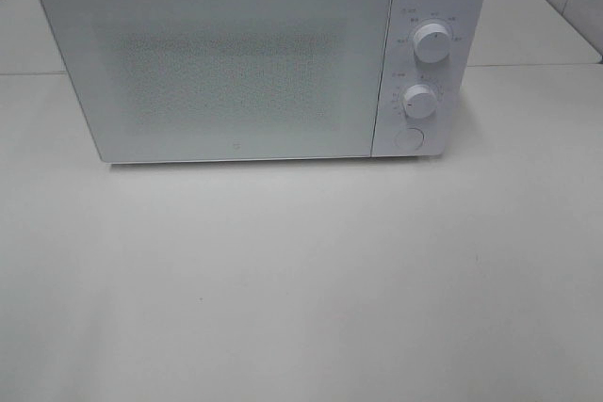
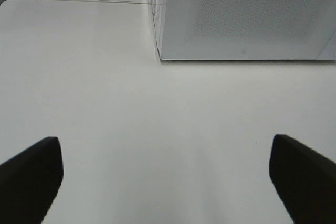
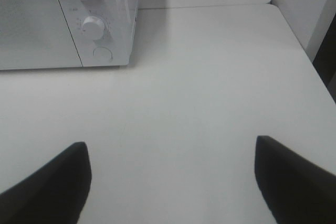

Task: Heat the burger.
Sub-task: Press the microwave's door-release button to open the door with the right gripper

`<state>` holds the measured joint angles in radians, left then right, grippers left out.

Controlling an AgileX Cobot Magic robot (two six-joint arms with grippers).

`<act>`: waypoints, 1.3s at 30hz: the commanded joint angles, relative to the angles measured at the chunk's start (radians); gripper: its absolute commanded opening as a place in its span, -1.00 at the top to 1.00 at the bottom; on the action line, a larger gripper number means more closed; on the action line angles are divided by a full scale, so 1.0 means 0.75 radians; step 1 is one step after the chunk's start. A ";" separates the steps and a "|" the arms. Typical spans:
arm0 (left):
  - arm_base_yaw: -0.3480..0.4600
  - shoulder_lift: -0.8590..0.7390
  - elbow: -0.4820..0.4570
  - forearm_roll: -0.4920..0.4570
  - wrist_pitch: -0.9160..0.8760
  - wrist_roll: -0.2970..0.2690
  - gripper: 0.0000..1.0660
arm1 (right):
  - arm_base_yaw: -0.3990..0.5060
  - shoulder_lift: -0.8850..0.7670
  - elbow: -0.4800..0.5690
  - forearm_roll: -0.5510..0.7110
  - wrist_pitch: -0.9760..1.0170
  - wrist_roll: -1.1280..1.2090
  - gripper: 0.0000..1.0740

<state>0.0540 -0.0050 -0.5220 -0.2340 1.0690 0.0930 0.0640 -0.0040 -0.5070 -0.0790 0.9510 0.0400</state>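
The burger is out of view in all frames. A white microwave stands at the back of the white table with its door shut; two round dials and a round button sit on its right panel. My left gripper hovers open over bare table in front of the microwave's left corner, nothing between its dark fingers. Open as well, my right gripper hangs over the table to the right of the microwave's control panel. Neither arm shows in the exterior high view.
The white table stretches in front of the microwave. A seam joins it to a second table surface behind. On the right the table edge runs near a wall.
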 commanded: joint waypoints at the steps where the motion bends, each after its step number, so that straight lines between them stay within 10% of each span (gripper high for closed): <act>1: 0.004 -0.005 0.001 -0.007 -0.009 -0.003 -0.88 | -0.007 -0.008 -0.033 0.001 -0.080 -0.015 -0.42; 26: 0.004 -0.005 0.001 -0.007 -0.009 -0.003 -0.88 | -0.007 0.665 -0.033 -0.080 -0.875 -0.001 -0.25; 39: 0.004 -0.005 0.001 -0.007 -0.009 -0.003 -0.88 | -0.007 1.048 -0.031 -0.109 -1.275 0.280 0.55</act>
<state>0.0540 -0.0050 -0.5220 -0.2340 1.0690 0.0930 0.0640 0.7640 -0.5270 -0.1530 0.0590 0.1990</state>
